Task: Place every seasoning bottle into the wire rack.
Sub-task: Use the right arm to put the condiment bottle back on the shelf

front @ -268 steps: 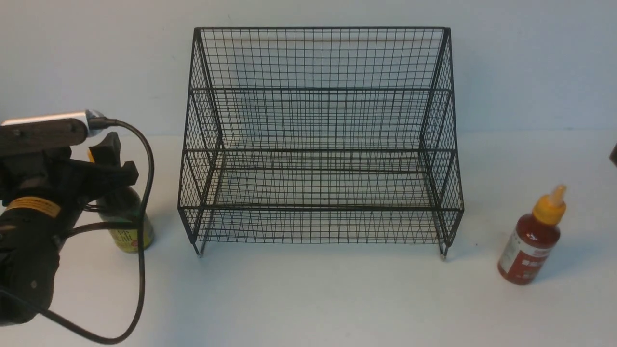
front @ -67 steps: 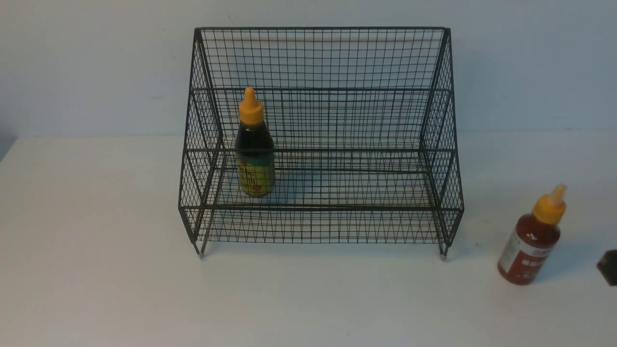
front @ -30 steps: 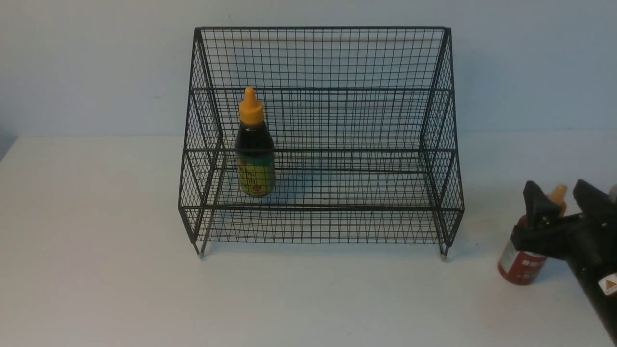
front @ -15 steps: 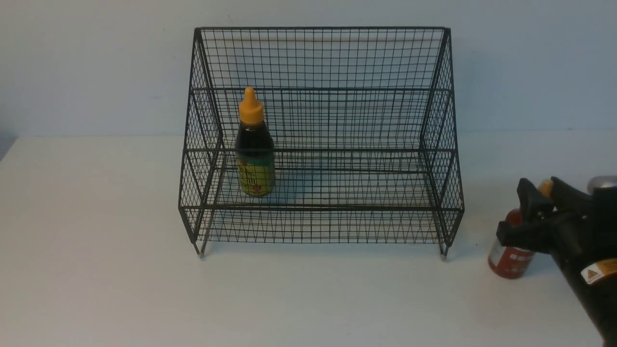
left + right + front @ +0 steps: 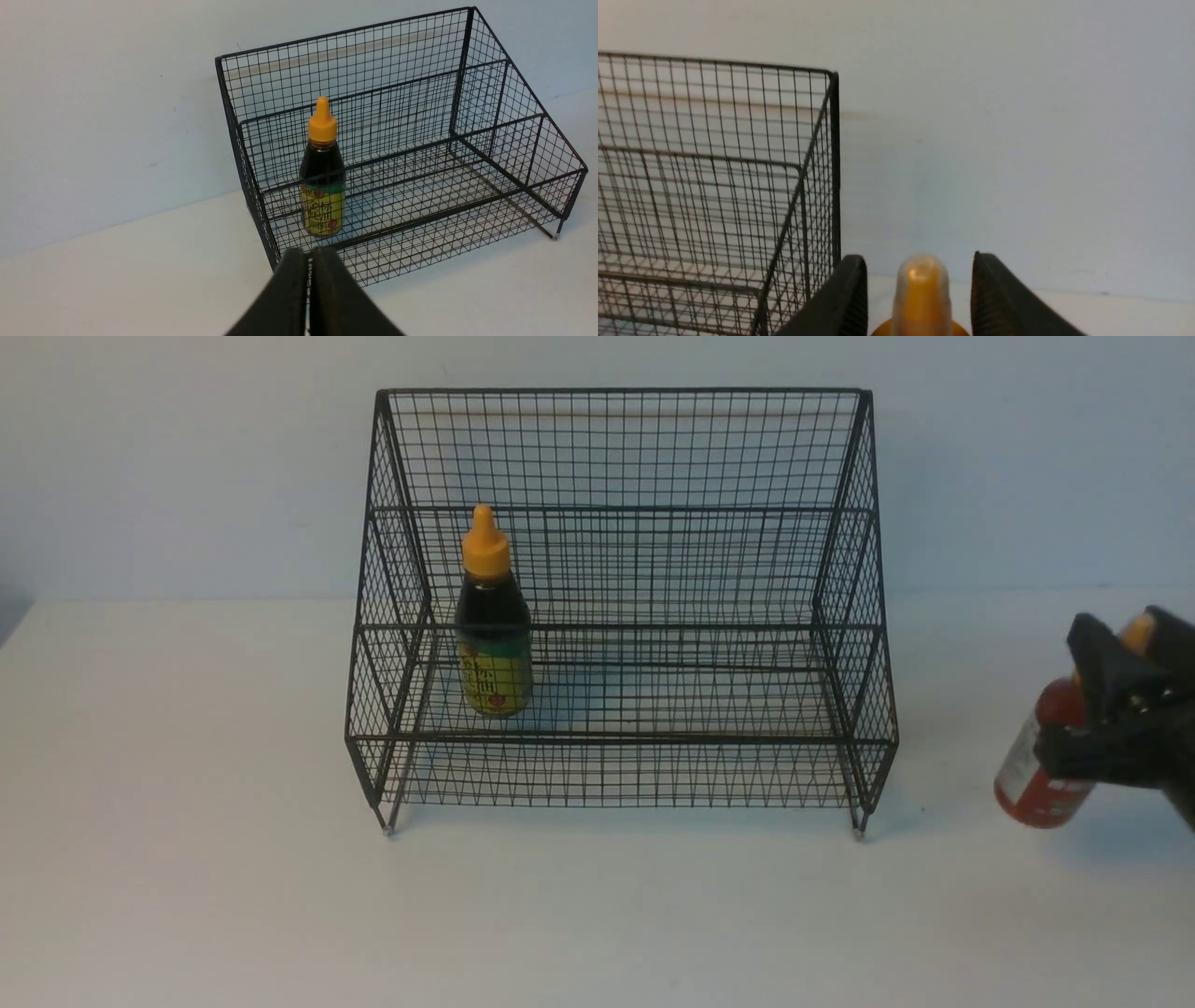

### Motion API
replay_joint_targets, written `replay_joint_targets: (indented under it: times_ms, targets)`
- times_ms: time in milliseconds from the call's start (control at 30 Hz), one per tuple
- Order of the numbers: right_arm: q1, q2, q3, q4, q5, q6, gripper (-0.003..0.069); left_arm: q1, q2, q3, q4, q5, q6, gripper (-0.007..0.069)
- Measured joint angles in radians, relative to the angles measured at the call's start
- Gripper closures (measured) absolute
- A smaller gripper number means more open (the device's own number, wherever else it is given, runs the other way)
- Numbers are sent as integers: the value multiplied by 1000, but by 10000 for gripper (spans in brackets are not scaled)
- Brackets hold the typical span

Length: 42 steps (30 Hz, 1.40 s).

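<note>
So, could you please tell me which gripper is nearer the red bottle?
Right. The right gripper is closed on the red bottle, right of the wire rack; the left gripper, shut, faces the rack's left end.

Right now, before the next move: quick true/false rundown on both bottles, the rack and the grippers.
1. The dark bottle stands upright inside the rack. True.
2. The red bottle is in the rack too. False: it is outside, off the rack's right side, tilted and gripped by the right gripper.
3. The left gripper is shut with nothing in it. True.
4. The dark bottle sits in the rack's right half. False: it is in the left half, on the lower front tier.
</note>
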Motion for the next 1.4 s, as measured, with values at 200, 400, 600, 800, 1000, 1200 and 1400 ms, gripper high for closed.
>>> replay_joint_targets:
  times_ms: [200,400,600,800,1000,1200,1400]
  targets:
    - [0,-130,-155,12,256,-35,391,0,0,0,0,0,0,629]
    - [1,-118,-331,3,464,-24,391,0,0,0,0,0,0,629]
    - [105,-60,-435,-5,512,14,391,0,0,0,0,0,0,629]
    - [199,47,-441,-7,442,17,391,0,0,0,0,0,0,629]
    - [227,181,-441,-6,298,21,391,0,0,0,0,0,0,629]
    - [228,277,-441,-3,220,24,391,0,0,0,0,0,0,629]
    - [228,348,-441,2,179,63,391,0,0,0,0,0,0,629]
